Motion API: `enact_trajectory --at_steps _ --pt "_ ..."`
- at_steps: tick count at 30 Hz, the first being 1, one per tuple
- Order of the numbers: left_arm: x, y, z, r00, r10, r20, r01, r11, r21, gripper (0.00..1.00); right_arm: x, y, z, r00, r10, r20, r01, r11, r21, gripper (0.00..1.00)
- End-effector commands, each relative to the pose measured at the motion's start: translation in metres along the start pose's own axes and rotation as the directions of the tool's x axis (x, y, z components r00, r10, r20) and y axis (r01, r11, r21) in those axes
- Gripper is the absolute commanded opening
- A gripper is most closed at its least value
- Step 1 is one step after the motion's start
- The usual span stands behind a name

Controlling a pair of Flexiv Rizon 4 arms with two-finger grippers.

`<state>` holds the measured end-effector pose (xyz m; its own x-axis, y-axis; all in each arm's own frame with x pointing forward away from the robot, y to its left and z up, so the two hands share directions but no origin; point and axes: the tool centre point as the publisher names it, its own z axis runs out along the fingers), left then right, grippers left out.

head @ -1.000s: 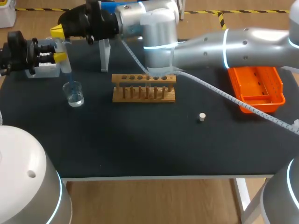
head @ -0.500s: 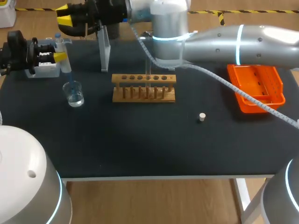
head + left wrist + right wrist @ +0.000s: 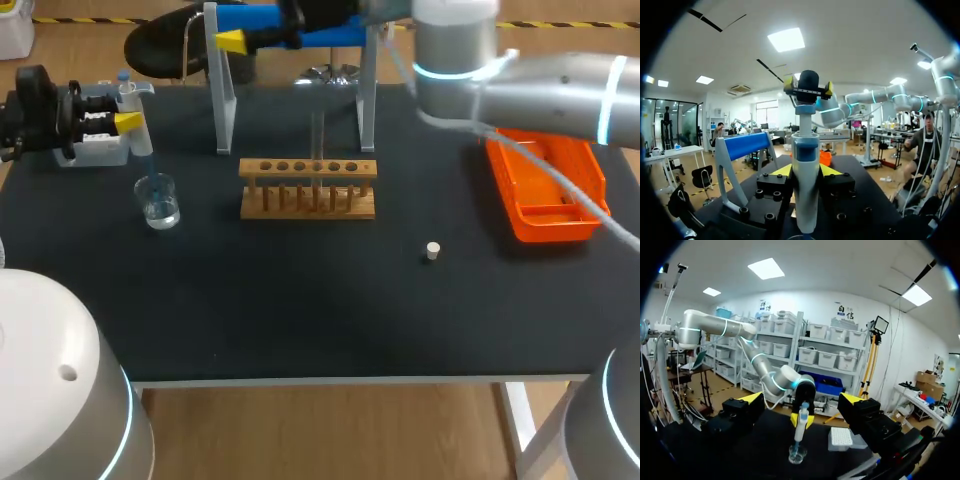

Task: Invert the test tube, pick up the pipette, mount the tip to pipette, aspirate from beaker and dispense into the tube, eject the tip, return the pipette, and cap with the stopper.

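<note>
My left gripper (image 3: 128, 118) is shut on the white and blue pipette (image 3: 133, 125), held upright at the table's far left. The pipette's tip dips into the small glass beaker (image 3: 158, 201) of clear liquid. In the left wrist view the pipette (image 3: 805, 170) stands between my yellow fingertips (image 3: 784, 170). My right gripper (image 3: 236, 40) hangs open at the back by the stand, holding nothing. From the right wrist its gripper (image 3: 801, 400) faces the pipette (image 3: 800, 427) and beaker (image 3: 797, 455) from a distance. A test tube (image 3: 318, 140) stands upright in the wooden rack (image 3: 308, 190). The white stopper (image 3: 432, 251) lies on the mat.
A pipette stand with a blue bar (image 3: 300, 30) on grey legs (image 3: 222, 90) stands behind the rack. An orange tray (image 3: 548, 185) sits at the right. A white tip box (image 3: 842, 438) rests beside the left gripper.
My right gripper opened, moved off the pipette's top, and drew back to the right and up over the stand. The left gripper and pipette stayed put.
</note>
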<state>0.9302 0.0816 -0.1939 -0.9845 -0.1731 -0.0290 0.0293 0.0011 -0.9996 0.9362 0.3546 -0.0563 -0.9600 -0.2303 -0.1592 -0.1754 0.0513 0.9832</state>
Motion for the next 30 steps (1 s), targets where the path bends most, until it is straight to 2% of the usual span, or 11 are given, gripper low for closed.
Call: enact_trajectory --at_steps 1,8,15,21,30 --pt "-0.001 0.0 0.0 1.0 -0.001 -0.002 0.001 1.0 -0.001 0.0 0.03 -0.001 -0.079 0.999 -0.001 0.039 -0.001 0.999 0.037 1.0" --pt "-0.001 0.0 0.0 1.0 -0.001 -0.002 0.001 1.0 -0.001 0.0 0.046 -0.023 -0.125 0.997 0.012 0.072 -0.018 0.996 0.085 1.0" --pt "-0.001 0.0 0.0 1.0 -0.001 -0.002 0.001 1.0 -0.001 0.0 0.057 -0.061 -0.161 0.991 0.024 0.129 -0.044 0.987 0.157 1.0" --pt "-0.001 0.0 0.0 1.0 -0.001 -0.002 0.001 1.0 -0.001 0.0 0.062 -0.092 -0.177 0.987 0.033 0.158 -0.061 0.982 0.178 1.0" --pt "-0.001 0.0 0.0 1.0 -0.001 -0.002 0.001 1.0 -0.001 0.0 0.061 -0.153 -0.18 0.98 0.079 0.184 -0.122 0.963 0.241 1.0"
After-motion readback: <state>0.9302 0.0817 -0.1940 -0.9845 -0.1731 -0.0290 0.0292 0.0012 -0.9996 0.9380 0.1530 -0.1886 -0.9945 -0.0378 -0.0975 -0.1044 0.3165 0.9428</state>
